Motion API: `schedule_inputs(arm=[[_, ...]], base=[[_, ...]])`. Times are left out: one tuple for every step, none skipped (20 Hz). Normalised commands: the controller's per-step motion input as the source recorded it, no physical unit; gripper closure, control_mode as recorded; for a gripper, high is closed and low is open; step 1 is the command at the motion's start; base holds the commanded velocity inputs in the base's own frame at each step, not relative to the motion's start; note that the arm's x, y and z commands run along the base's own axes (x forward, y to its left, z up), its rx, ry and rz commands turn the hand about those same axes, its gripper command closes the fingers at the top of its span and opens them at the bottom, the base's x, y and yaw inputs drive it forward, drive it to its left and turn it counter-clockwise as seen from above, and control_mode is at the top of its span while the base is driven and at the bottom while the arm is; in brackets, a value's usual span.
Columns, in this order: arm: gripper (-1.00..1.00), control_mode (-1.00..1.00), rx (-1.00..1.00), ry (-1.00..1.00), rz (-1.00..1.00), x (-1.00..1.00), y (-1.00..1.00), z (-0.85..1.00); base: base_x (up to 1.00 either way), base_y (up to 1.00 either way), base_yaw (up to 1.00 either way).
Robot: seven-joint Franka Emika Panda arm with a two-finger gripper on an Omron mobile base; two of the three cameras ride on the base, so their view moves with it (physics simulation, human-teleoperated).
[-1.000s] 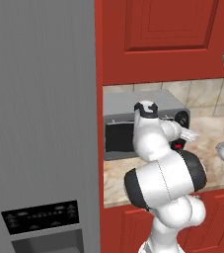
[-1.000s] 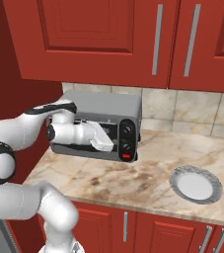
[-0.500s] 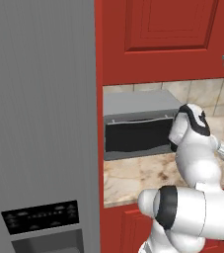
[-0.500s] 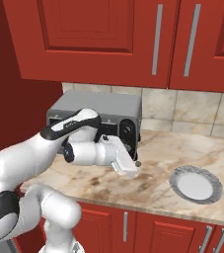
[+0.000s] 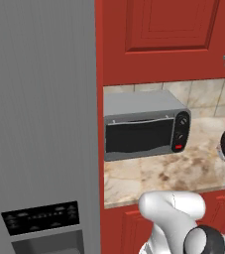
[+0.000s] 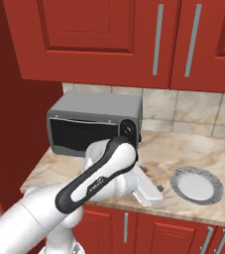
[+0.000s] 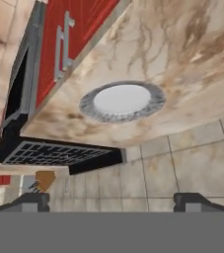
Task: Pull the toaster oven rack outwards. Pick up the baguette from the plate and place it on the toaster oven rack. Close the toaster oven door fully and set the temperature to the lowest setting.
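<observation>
Swung right, tool (image 6: 156,191) (jaws wide) nears plate (image 6: 197,185).

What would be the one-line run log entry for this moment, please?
gripper: open, empty, hanging near the plate | plate: bare, no baguette on it | toaster oven: door shut

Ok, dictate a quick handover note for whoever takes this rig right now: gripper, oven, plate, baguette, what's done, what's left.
Gripper: open, empty, low by the counter's front edge, left of the plate.
Toaster oven: on the counter beside the fridge; toaster oven door shut.
Plate: right of the oven, looks bare.
Baguette and rack: the dark glass hides the inside, so cannot confirm.
Done: door closed, plate emptied.
Left: probably check that the temperature knob is at lowest; its setting is too small to read.
</observation>
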Motion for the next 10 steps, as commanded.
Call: schedule_inputs(arm=[[-1.0,-1.0,-0.04,0.2,-0.08,0.0,-0.43,0.06],[-1.0,-1.0,-0.06,0.12,-0.08,-0.06,-0.19,0.09],[-1.0,-1.0,-0.1,0.21,-0.04,0.0,-0.04,0.11],[-1.0,-1.0,-0.22,0.23,-0.04,0.0,-0.06,0.0],[-1.0,-1.0,-0.3,0.25,-0.04,0.0,-0.08,0.0],[-1.0,-1.0,-0.34,0.31,-0.04,0.0,-0.14,0.0],[-1.0,-1.0,-0.42,0.35,-0.03,0.0,-0.16,0.0],[-1.0,-1.0,-0.47,0.37,-0.02,0.0,-0.17,0.0],[-1.0,-1.0,-0.5,0.37,-0.02,0.0,-0.15,0.0],[-1.0,-1.0,-0.54,0.39,-0.01,0.0,-0.11,0.0]], base=[[0.0,0.0,0.0],[0.0,0.0,0.0],[0.0,0.0,0.0],[0.0,0.0,0.0],[0.0,0.0,0.0],[0.0,0.0,0.0],[0.0,0.0,0.0],[0.0,0.0,0.0],[0.0,0.0,0.0],[0.0,0.0,0.0]])
